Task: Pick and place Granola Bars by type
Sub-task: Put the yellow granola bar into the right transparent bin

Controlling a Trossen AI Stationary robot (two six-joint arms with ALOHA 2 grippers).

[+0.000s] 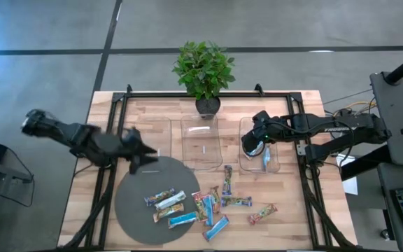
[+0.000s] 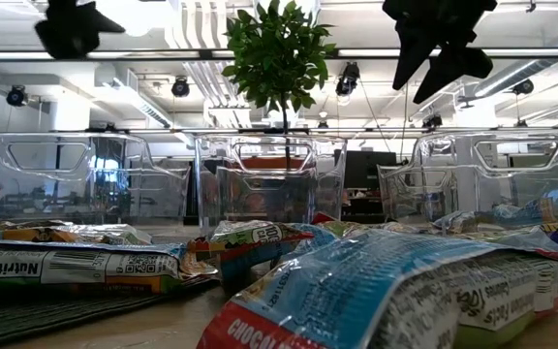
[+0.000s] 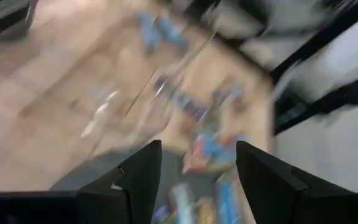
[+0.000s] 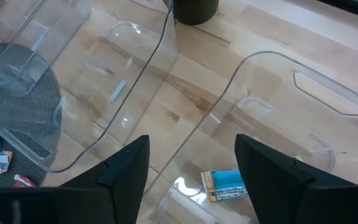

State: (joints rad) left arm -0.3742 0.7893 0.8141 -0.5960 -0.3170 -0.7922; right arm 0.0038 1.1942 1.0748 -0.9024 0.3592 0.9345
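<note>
Your right gripper (image 1: 252, 145) hangs with fingers apart over the right tray (image 1: 277, 166), whose floor is bare except for two blue bars (image 1: 266, 157). At 9 o'clock from it stand the middle tray (image 1: 201, 144) and, further back, the plant (image 1: 203, 66). At 6 o'clock the loose bars (image 1: 212, 204) crowd the wood (image 1: 306, 210). Your left gripper (image 1: 140, 152), fingers apart, hangs over the grey mat's (image 1: 135, 203) 12 o'clock edge.

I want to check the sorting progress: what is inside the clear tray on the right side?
The right tray holds two blue-and-white granola bars. The right end effector, open above it, hides part of the tray's floor.
</note>
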